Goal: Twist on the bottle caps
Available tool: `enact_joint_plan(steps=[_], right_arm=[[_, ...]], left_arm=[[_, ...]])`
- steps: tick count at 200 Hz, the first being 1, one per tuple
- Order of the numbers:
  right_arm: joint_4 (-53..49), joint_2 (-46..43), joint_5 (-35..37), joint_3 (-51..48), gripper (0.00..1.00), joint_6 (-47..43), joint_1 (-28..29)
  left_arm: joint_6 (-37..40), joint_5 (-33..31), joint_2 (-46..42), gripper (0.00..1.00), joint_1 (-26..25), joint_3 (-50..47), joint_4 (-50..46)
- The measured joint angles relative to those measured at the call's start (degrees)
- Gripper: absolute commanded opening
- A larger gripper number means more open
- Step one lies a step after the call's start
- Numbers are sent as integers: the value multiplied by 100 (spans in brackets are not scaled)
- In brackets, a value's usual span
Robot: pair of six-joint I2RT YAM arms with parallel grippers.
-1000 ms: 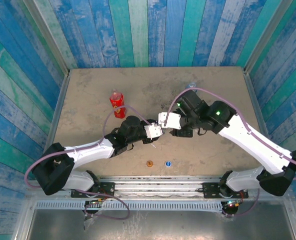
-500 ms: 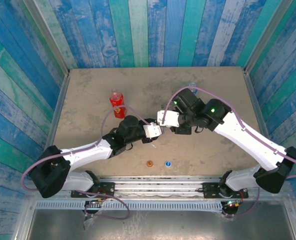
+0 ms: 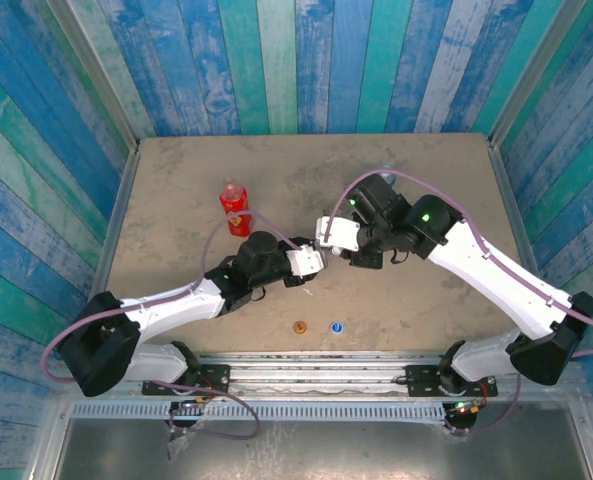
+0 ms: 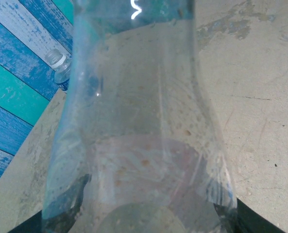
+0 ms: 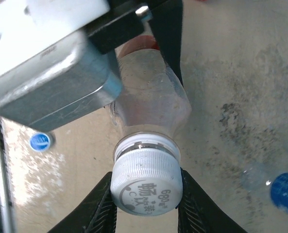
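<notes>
Left pincer [image 4: 141, 223] is clenched on the body of the clear bottle [image 4: 139, 121], which is up off the desk [image 3: 176, 180]. Its long axis runs pincer to pincer, neck end toward about 1-2 o'clock in the top view. The bottle is thin see-through plastic with a tapering shoulder and specks or droplets on the wall.

White cap [image 5: 146, 184] sits on the neck: ribbed plastic with a collar ring under it and a printed top facing the right wrist camera. Right pincer [image 5: 146, 194] is clamped on it, with a black finger against each side.

Orange cap [image 3: 299, 327] and blue cap [image 3: 336, 326] lie side by side on the desk at 6 o'clock of the pincers, near the front edge. The all-red bottle [image 3: 234, 208] stands at 10 o'clock. The short bottle with the blue label [image 4: 60, 68] is by the plank wall at 1 o'clock; I can't tell how it sits. The desk is tan and mottled.
</notes>
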Motion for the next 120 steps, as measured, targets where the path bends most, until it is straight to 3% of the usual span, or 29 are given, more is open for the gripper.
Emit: enact_joint_plan(steps=[19, 61, 91, 120], right_arm=[[72, -72, -20, -13, 18, 957, -4], [527, -223, -243, -227, 11, 4223, -87], [581, -63, -645, -197, 25, 5580, -286], [490, 42, -966, -162, 45, 5276, -398]], left_arm=[[9, -39, 0, 53, 0, 0, 127], [-22, -199, 0, 53, 9, 0, 295], [-68, -345, 0, 53, 35, -48, 304], [-92, -369, 0, 54, 35, -131, 317]])
